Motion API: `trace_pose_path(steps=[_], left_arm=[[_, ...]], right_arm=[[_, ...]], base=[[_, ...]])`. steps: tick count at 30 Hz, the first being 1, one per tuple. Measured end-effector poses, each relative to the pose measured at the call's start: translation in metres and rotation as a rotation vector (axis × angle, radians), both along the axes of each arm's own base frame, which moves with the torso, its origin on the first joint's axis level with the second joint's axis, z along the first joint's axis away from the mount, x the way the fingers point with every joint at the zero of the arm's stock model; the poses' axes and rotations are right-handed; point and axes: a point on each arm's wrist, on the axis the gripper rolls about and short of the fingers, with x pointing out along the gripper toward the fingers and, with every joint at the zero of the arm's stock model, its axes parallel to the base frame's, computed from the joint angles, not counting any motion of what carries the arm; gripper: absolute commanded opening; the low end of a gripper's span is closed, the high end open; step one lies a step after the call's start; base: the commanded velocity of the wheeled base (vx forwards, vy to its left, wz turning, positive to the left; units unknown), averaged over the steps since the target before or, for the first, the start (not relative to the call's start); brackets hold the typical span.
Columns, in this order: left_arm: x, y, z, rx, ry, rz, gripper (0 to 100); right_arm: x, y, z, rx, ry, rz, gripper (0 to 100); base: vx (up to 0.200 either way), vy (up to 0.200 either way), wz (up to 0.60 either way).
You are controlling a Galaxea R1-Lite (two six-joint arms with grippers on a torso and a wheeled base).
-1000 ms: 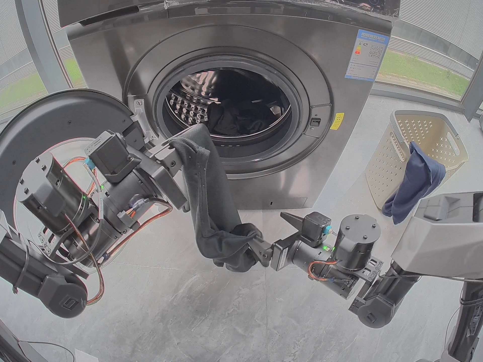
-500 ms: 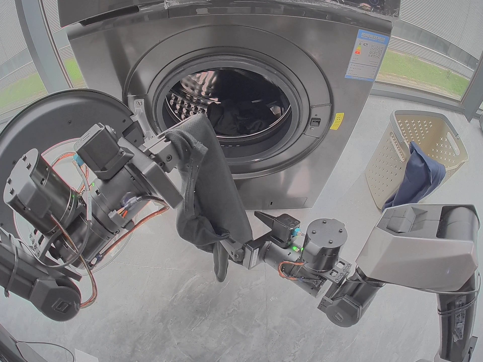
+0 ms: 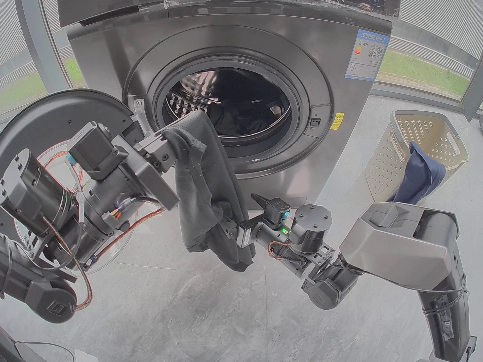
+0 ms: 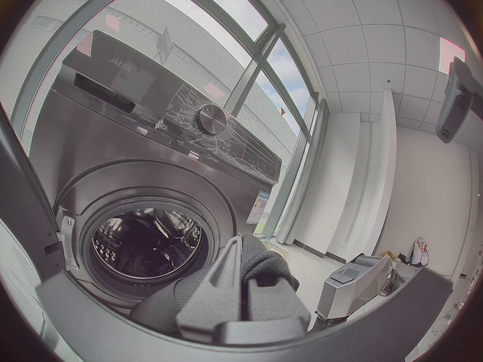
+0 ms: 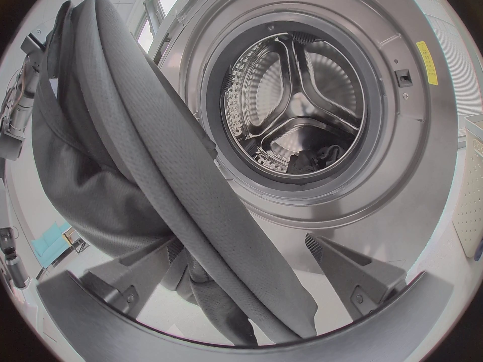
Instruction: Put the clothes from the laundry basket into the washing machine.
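Currently the left tool (image 3: 168, 144) is clamped tight on the top end of the dark grey garment (image 3: 206, 187), just in front of the washing machine's (image 3: 322, 76) open mouth. The garment's long axis runs down and slightly right to the right tool (image 3: 232, 225), whose fingers stand wide apart with cloth draped across one.
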Motion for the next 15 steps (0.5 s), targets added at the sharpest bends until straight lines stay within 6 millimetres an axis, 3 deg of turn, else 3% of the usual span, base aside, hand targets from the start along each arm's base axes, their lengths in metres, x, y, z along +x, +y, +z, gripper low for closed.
trace_pose_path(steps=[3,4,15], left_arm=[[0.000,0.000,0.000,0.001,-0.001,-0.003,0],[-0.001,0.000,0.000,0.000,-0.001,-0.003,0],[0.002,0.003,-0.001,-0.001,0.007,0.018,0]], right_arm=[[0.005,0.004,-0.004,0.001,-0.001,0.000,100],[0.006,0.005,-0.006,0.001,-0.001,0.002,0],[0.013,0.002,-0.006,0.010,-0.014,-0.014,0]], base=[[0.000,0.000,0.00],[0.000,0.000,0.00],[0.000,0.000,0.00]])
